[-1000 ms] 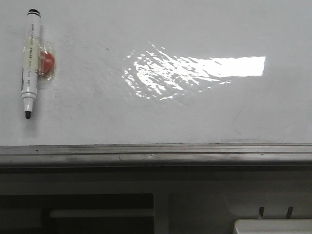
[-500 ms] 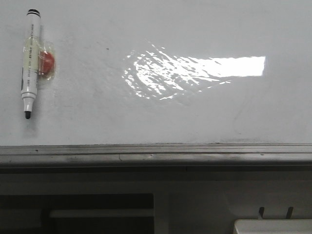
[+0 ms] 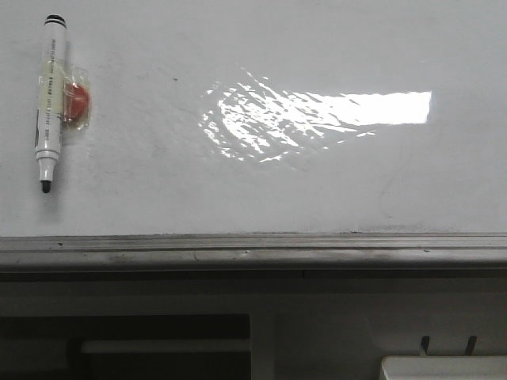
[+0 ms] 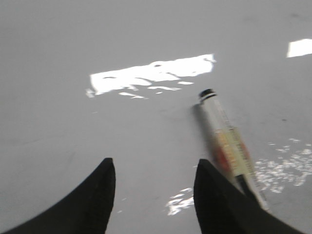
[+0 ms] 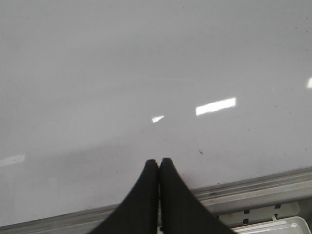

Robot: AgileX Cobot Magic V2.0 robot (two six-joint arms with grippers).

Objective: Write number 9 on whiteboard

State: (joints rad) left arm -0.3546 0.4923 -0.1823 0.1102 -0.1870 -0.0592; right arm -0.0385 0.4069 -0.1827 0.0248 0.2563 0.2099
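Note:
The whiteboard [image 3: 261, 182] fills most of the front view, glossy white with a bright glare patch; no number 9 shows on it. A white marker [image 3: 48, 103] with a black tip lies at its far left, tip toward the rail, over a small red holder [image 3: 77, 104]. Neither gripper shows in the front view. In the left wrist view my left gripper [image 4: 154, 168] hangs open above the whiteboard [image 4: 97, 136], and the marker [image 4: 229, 146] lies blurred just beside one fingertip [image 4: 207, 170], outside the gap. My right gripper [image 5: 159, 161] is shut and empty over the whiteboard [image 5: 146, 63].
A grey metal rail [image 3: 253, 252] runs along the board's near edge, also under the right gripper as a rail [image 5: 253, 190]. Below it are dark cabinet openings and a white tray corner [image 3: 444, 368].

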